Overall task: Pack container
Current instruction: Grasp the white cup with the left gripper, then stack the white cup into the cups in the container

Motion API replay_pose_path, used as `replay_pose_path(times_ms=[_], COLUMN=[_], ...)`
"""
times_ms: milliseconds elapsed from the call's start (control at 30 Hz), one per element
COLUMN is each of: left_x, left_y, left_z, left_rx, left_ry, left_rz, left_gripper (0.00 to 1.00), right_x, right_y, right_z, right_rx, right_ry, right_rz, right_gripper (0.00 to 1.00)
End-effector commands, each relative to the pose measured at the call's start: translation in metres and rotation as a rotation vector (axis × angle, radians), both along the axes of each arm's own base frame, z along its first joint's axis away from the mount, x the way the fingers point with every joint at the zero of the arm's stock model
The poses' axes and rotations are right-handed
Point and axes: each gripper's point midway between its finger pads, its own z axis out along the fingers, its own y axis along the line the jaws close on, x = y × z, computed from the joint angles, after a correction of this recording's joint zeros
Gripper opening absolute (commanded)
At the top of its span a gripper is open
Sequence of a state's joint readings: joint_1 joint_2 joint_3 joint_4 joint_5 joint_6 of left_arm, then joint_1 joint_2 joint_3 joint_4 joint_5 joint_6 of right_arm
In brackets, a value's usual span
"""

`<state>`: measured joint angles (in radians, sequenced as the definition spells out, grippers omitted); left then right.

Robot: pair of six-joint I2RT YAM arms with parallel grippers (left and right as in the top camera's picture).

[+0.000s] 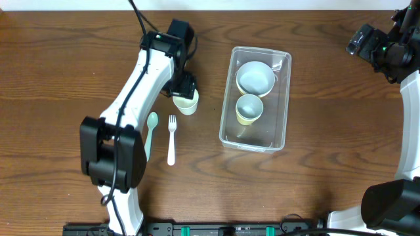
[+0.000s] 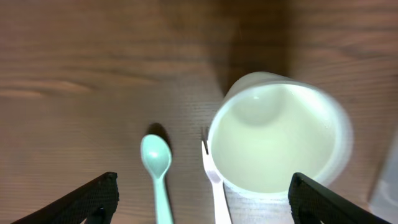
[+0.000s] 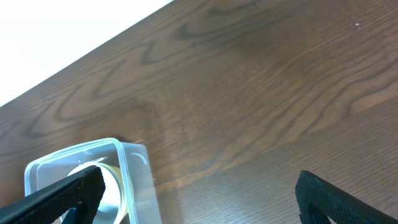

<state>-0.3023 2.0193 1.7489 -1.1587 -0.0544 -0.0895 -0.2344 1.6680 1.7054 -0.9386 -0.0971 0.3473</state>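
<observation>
The claw is seen with its two dark fingers spread wide apart. Brown, wood-grained tabletop is shown beneath the claw and ahead of it. The clear container is partly seen just ahead of the finger on the view's left side, and a pale round rim is glimpsed inside it.

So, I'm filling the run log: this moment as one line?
left gripper open above cream cup | right gripper open, empty | container holds white bowl, yellow-green cup | spoon, fork unpacked
</observation>
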Motion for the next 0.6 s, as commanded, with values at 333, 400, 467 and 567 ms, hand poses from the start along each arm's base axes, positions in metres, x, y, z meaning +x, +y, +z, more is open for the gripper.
replay_pose_path(times_ms=[333, 400, 467, 567], left_x=[0.000, -0.002, -0.004, -0.005], left_y=[-0.010, -0.010, -0.009, -0.009], left_z=[-0.041, -0.037, -0.026, 0.004], left_rx=[-0.122, -0.121, -0.122, -0.134], left_ry=[0.076, 0.077, 0.069, 0.025], left_rz=[0.046, 0.030, 0.019, 0.008], left_gripper=[0.06, 0.06, 0.06, 0.06], right_x=[-0.001, -0.001, -0.001, -0.001], right_y=[-0.004, -0.004, -0.004, -0.004], right_z=[0.000, 0.000, 0.000, 0.000], right_rx=[-0.006, -0.005, -0.006, -0.005], right_ry=[0.001, 0.000, 0.001, 0.000], right_rz=[-0.008, -0.007, -0.008, -0.007], right_gripper=[0.99, 0.99, 0.99, 0.99])
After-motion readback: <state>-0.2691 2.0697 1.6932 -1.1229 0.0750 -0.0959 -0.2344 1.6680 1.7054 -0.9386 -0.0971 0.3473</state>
